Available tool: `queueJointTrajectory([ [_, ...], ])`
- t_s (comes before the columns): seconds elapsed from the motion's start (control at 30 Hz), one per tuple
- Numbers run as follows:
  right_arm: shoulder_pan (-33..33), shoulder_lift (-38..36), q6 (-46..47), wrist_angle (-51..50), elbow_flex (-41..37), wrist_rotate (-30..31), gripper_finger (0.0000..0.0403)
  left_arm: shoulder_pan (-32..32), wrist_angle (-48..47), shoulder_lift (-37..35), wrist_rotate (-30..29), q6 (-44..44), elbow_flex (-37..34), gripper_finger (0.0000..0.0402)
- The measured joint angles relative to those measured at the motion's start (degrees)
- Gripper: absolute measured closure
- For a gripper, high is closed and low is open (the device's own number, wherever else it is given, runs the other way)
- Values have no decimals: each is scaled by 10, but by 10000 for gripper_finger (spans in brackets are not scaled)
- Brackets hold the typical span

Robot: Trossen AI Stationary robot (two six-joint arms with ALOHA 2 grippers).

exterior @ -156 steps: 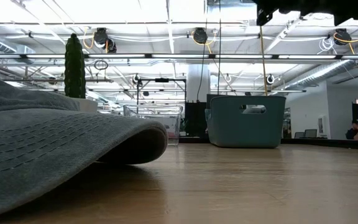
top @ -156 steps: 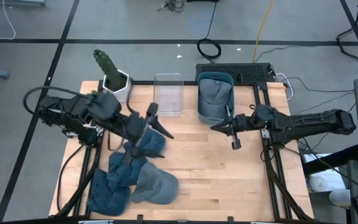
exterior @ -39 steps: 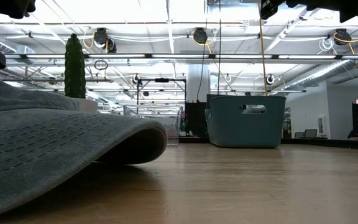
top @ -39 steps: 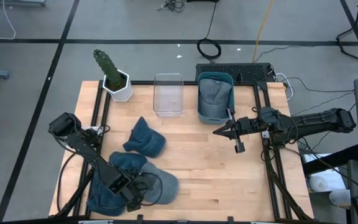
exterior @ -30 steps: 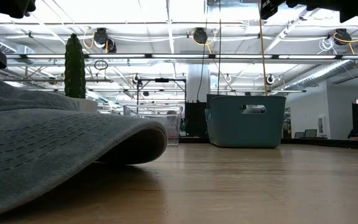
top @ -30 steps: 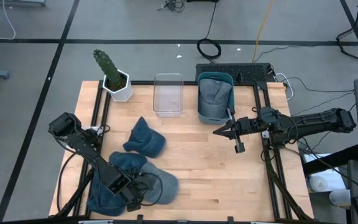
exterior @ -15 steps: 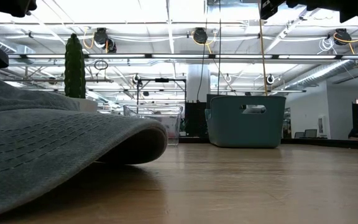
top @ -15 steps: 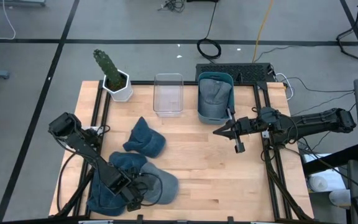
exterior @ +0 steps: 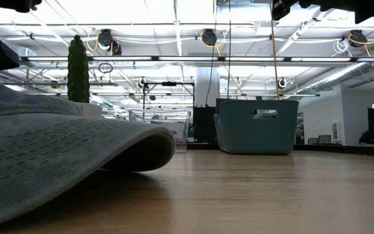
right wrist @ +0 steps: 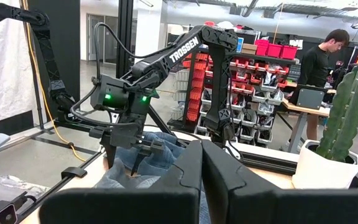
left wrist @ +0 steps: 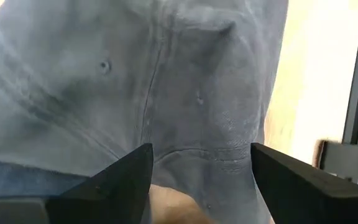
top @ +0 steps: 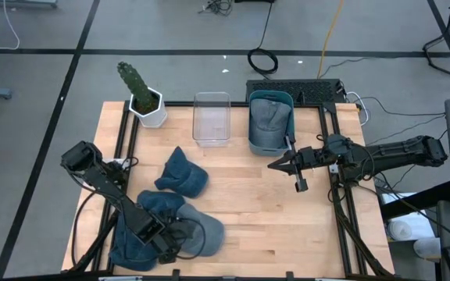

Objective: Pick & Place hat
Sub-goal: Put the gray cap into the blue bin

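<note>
My left gripper (top: 170,243) is down at the near left corner of the table (top: 272,211), over the pile of hats there. In my left wrist view its two fingers (left wrist: 114,180) stand spread apart with the grey-blue hat (left wrist: 166,81) filling the space beyond them; they hold nothing, though I cannot tell whether the tips touch the cloth. That hat (top: 201,232) lies at the right edge of the pile, against the darker hats (top: 143,226). Another hat (top: 182,173) lies alone farther in, towards the middle of the table, and one more sits inside the bin (top: 269,119) at the far edge. A clear tub (top: 212,117) stands just beside the bin, and a cactus (top: 141,94) in a white pot at the far left corner. My right gripper (top: 295,166) hangs over the right side of the table, near the bin, its fingers (right wrist: 185,180) pressed together on nothing.
</note>
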Motion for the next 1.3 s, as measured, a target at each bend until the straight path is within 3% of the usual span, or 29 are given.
queueJointTrajectory([
  [0.23, 0, 0, 0, 0, 0, 0, 403, 13, 9, 0, -14, 90, 0, 128],
  [0.67, 0, 0, 0, -7, 0, 0, 403, 12, 33, 0, 12, 85, 0, 134],
  [0.8, 0, 0, 0, -7, 0, 0, 403, 9, 33, 0, 12, 83, 0, 182],
  [1.1, 0, 0, 0, -7, 0, 0, 403, 12, 34, 0, 3, 54, 0, 382],
  [1.17, 0, 0, 0, -7, 0, 0, 403, 17, 34, 0, 4, 66, 0, 390],
  [1.3, 0, 0, 0, -6, 0, 0, 403, 20, 35, 0, 33, 206, 0, 383],
])
